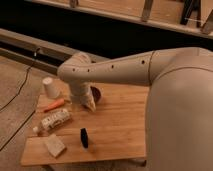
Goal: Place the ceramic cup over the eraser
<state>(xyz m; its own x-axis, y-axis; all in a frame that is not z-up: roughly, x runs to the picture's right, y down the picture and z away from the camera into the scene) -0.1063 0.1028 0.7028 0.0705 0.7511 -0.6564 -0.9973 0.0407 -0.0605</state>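
Observation:
The ceramic cup (50,87), plain off-white, stands at the far left corner of the wooden table (120,125). Nearer the front edge the eraser (84,137), a small black block, stands on end. My arm reaches in from the right, bends at a pale elbow (75,70) and drops toward the table. The gripper (89,104) hangs well above the tabletop beside a small dark red bowl (95,93), open with nothing in it. It is to the right of the cup and behind the eraser, touching neither.
An orange carrot (54,105) lies in front of the cup. A pale bottle-like object (55,120) lies on its side beside a beige sponge block (54,145) at the front left. A cable (17,95) runs along the floor on the left.

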